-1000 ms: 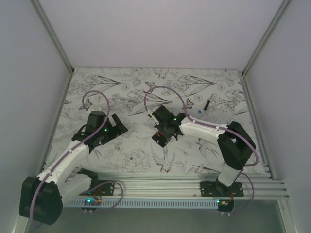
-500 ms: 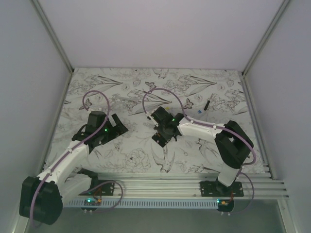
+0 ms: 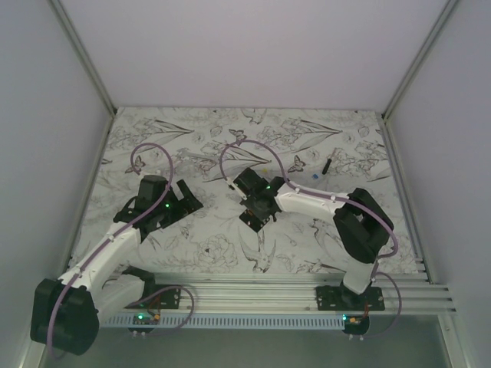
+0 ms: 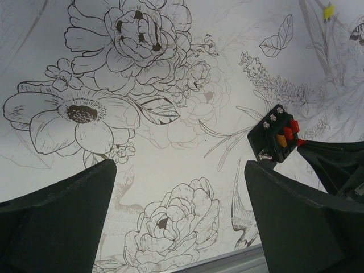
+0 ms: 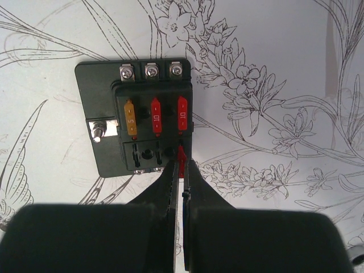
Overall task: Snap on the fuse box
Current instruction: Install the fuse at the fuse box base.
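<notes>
The fuse box (image 5: pixel 133 119) is a black block lying flat on the flowered mat, with one orange and two red fuses seated in its upper row. My right gripper (image 5: pixel 181 168) is shut on a small red fuse (image 5: pixel 181 158), whose tip is at the box's lower right slot. From above, the right gripper (image 3: pixel 259 204) hangs right over the fuse box (image 3: pixel 255 215). My left gripper (image 3: pixel 186 198) stands open and holds nothing, well to the left of the box. In the left wrist view the fuse box (image 4: pixel 277 138) shows beyond the right finger (image 4: pixel 296 216).
A short thin black bar (image 3: pixel 327 165) and a tiny blue piece (image 3: pixel 317 175) lie at the back right of the mat. A tiny yellow piece (image 4: pixel 328 11) lies further off. An aluminium rail (image 3: pixel 307 291) runs along the near edge; walls close in both sides.
The right arm has swung slightly left, the tip of its shut gripper staying at the same spot over the fuse box. The left arm has not moved.
</notes>
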`<state>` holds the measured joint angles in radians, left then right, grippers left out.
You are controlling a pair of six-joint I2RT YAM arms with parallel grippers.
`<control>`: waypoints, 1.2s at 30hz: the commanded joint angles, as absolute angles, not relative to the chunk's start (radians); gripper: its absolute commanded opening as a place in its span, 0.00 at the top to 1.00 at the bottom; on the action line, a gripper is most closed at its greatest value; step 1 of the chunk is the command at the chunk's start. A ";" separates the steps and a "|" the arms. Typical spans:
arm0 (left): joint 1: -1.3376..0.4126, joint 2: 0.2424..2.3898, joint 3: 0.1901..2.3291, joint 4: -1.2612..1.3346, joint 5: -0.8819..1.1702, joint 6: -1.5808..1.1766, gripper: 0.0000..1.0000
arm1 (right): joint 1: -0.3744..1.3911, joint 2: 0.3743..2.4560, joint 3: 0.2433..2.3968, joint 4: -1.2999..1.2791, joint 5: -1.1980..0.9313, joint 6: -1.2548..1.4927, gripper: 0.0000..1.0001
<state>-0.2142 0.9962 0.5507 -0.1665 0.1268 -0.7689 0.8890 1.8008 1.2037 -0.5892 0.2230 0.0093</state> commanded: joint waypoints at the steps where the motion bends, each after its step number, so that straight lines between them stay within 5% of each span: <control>1: -0.206 1.002 0.567 -0.200 0.141 -0.775 0.00 | 0.908 1.834 1.226 -0.622 0.241 -0.013 1.00; 36: -0.202 0.951 0.551 -0.207 0.136 -0.778 0.00 | 0.893 1.835 1.135 -0.622 0.161 0.010 1.00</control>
